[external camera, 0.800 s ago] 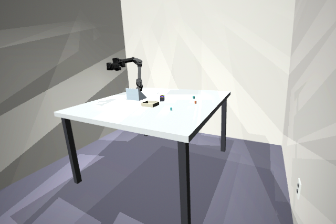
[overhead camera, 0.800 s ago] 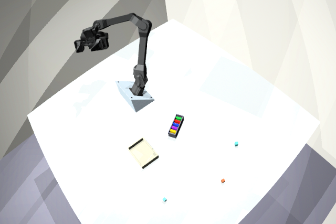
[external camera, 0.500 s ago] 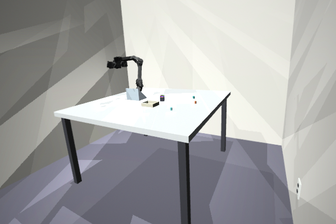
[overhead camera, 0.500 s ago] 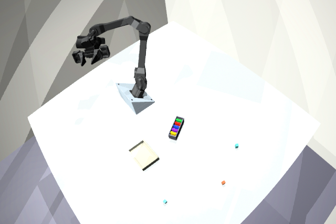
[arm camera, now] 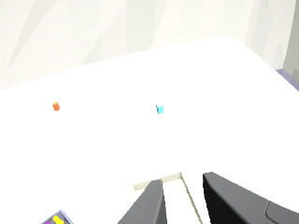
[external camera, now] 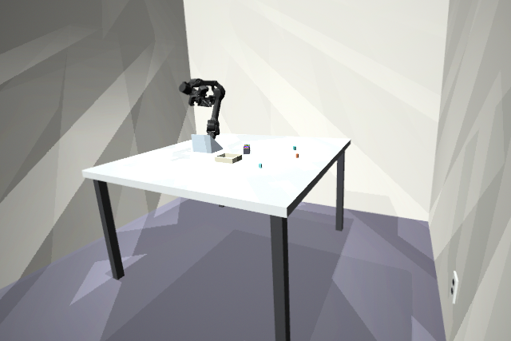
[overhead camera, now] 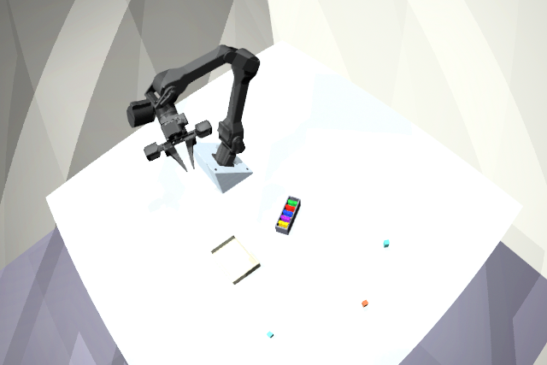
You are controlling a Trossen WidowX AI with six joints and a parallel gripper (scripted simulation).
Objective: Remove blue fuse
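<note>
The blue fuse sits in the dark fuse block, between the red fuse and the purple fuse. The green fuse and the yellow fuse are at the row's ends. The beige tray lies beside the block and shows no fuse in it. My gripper is open by a narrow gap, with nothing between the fingers. It hangs high above the table, beside the arm's base, away from block and tray.
The arm's pale wedge base stands near the gripper's side. A teal cube, an orange cube and a cyan cube lie beyond the block and tray.
</note>
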